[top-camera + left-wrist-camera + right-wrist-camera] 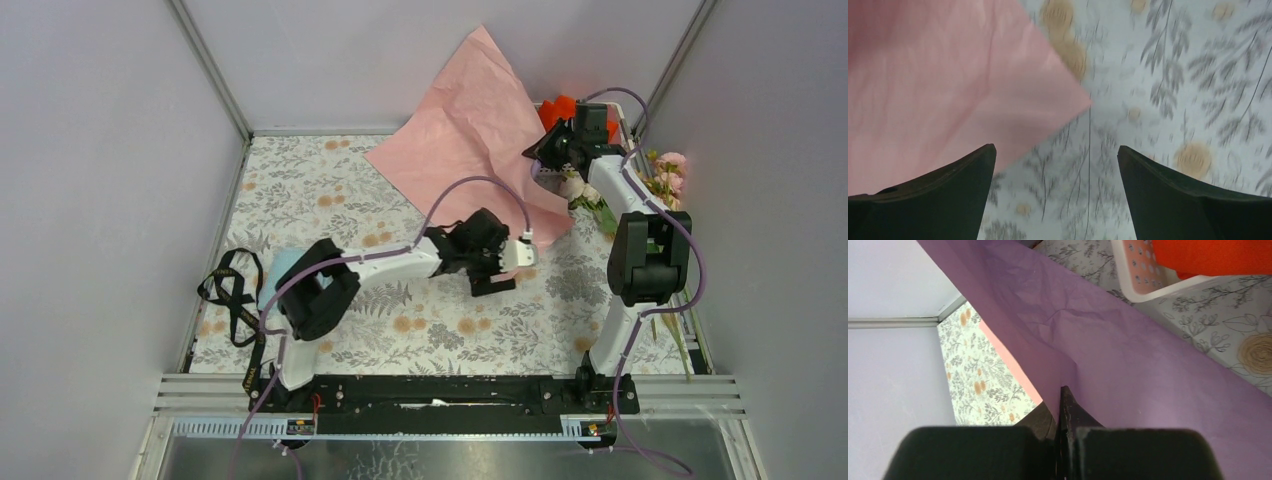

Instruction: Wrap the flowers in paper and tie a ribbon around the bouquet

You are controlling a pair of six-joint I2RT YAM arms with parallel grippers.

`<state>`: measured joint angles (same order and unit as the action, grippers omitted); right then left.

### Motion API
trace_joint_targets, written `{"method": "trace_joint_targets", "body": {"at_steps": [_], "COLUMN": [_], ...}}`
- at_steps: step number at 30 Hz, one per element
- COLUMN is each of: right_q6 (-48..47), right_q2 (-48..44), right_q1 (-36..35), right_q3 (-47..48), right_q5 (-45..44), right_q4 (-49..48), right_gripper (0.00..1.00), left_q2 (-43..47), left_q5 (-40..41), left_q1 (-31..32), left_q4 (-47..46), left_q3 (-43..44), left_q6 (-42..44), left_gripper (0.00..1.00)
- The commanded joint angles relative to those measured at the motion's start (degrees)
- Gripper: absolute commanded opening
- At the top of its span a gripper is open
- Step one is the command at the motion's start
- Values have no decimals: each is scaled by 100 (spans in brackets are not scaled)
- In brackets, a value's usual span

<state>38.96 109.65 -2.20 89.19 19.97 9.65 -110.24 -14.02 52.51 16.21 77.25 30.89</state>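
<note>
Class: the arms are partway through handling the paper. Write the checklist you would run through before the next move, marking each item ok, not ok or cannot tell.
1. Right gripper shut on the paper: ok, clamped on its edge, purple face showing.
2. Left gripper open: ok, nothing between the fingers.
3. Paper's free corner between the left fingers: not ok, the corner lies beyond the fingertips.
4. Paper flat on the table: not ok, the held side is raised.
5. Flowers clear of the paper: cannot tell, the right arm hides part of them.
6. Ribbon out of the way: ok, at the table's left edge.
</note>
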Motion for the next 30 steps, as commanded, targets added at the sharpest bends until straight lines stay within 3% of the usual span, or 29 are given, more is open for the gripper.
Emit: {"method": "trace_joint_targets", "body": {"at_steps": [1, 10, 21, 23, 24, 28, 30], "right_q6": [-237, -483, -629, -670, -697, -860, -985], "right_q2": [-216, -242, -359, -401, -419, -523, -611], "right_q1": [-33, -164, -211, -209, -211, -210, -211], "right_q3": [176, 152, 220, 235, 243, 331, 393], "right_q5": [-240, -430, -550, -587, -601, -740, -873], "right_q4": [97, 202, 265, 300, 334, 480, 578], "right_gripper": [0, 0, 0, 0, 0, 0, 0], "left_q2": [-696, -1675, -1850, -1837, -1804, -1457, -1154], "left_q5": [135, 1347, 2287, 2443, 2507, 2753, 2816], "left_q1": [450, 489, 532, 532, 528, 519, 481], "left_q4": [-479, -574, -717, -715, -722, -889, -966], "left_q3": [665, 1664, 1389, 1366, 1337, 1023, 796], "left_q6": [-413, -1014, -750, -674, -646, -504, -414], "left_gripper": [99, 97, 71, 62, 52, 4, 0]}}
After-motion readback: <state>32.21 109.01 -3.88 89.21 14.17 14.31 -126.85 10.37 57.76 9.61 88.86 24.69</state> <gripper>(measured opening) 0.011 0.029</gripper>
